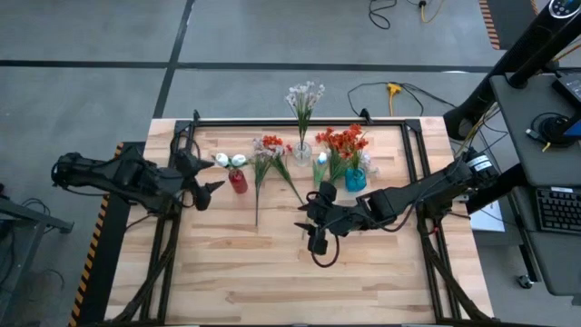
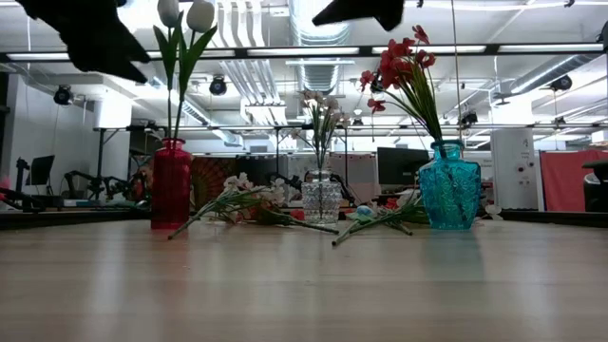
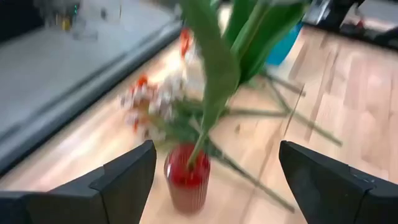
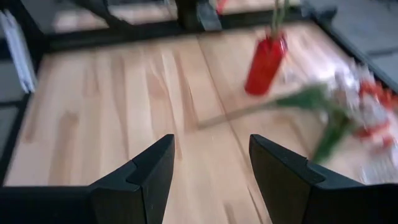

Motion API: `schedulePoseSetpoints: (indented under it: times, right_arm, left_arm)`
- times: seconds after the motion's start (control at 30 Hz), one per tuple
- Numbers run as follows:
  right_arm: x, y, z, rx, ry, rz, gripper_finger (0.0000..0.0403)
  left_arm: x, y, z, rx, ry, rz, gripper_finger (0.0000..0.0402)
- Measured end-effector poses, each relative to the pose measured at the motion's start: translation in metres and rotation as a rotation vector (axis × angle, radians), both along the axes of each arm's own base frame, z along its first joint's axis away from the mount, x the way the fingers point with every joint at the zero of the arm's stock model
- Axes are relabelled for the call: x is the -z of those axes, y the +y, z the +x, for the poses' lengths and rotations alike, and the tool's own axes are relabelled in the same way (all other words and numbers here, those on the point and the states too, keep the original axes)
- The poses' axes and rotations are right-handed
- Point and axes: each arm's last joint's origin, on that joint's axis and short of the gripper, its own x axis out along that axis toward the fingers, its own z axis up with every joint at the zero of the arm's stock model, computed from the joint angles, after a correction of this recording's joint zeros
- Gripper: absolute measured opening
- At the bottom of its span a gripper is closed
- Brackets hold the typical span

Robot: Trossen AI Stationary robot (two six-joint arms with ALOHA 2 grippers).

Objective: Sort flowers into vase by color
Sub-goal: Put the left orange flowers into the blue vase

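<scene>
My left gripper (image 1: 201,174) hung spread and empty beside the ribbed red glass vase (image 1: 239,181) holding white tulip buds (image 1: 229,160); my right gripper (image 4: 211,163), parted, hovered near loose mixed stems (image 1: 272,168) awaiting sorting.

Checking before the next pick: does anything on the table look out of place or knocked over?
All three vases stand upright: red vase, clear vase, blue vase. Only the loose flowers lie flat on the table between them, unsorted.
</scene>
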Motion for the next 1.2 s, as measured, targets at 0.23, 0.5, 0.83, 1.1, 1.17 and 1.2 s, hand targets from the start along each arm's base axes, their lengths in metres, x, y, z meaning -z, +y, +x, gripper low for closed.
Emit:
schedulePoseSetpoints:
  times: [0.23,0.5,0.83,1.1,1.17,1.2]
  right_arm:
    - [0.007,-0.009,-0.015,0.131,0.219,0.087,0.0201]
    - [0.022,-0.046,-0.001,0.223,0.293,0.21,0.0201]
    - [0.055,-0.08,0.04,0.3,0.315,0.217,0.0201]
    - [0.08,-0.106,0.081,0.346,0.366,0.199,0.0201]
    - [0.085,-0.114,0.087,0.352,0.397,0.223,0.0201]
    - [0.087,-0.117,0.09,0.362,0.406,0.229,0.0201]
  left_arm:
    - [-0.02,-0.005,-0.005,-0.047,0.11,-0.083,0.0311]
    - [-0.021,-0.027,-0.002,0.049,0.086,-0.093,0.0293]
    - [-0.017,-0.065,-0.011,0.166,-0.035,0.024,0.0287]
    - [-0.012,-0.086,-0.013,0.188,-0.105,0.077,0.0287]
    - [-0.011,-0.088,-0.012,0.174,-0.11,0.075,0.0287]
    - [-0.01,-0.089,-0.011,0.171,-0.109,0.075,0.0287]
